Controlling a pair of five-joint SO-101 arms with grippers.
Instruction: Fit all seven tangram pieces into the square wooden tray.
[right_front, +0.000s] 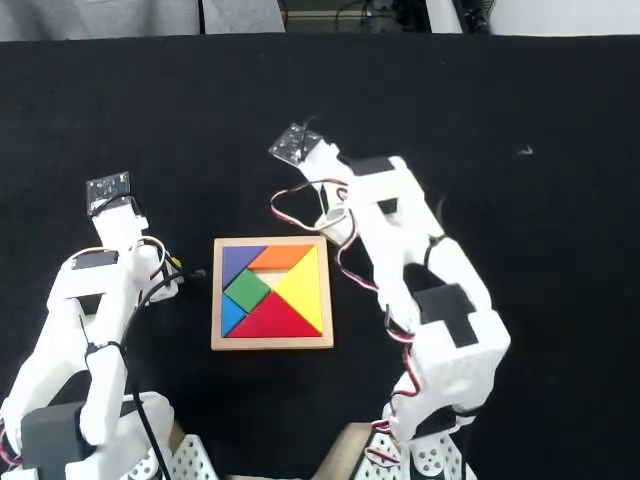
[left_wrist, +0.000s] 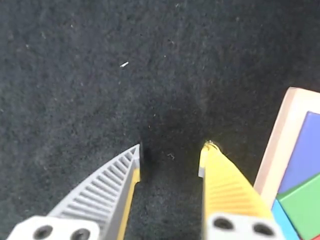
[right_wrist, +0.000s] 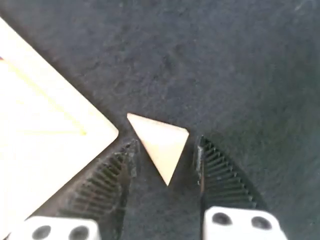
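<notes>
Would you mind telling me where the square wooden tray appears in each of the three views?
High view: the wooden tray lies in the middle of the black table cover.
Left wrist view: its rim runs beside the yellow finger, with the purple piece inside.
Right wrist view: one corner sits beside the dark finger, near the pale triangle.
Shared landmark: the black cover around the tray.

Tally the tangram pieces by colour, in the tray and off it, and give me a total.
purple piece: 1
orange piece: 1
yellow piece: 1
red piece: 1
green piece: 1
blue piece: 1
pale triangle, off the tray beside its corner, true colour unclear: 1
Total: 7, with 6 in the tray
</notes>
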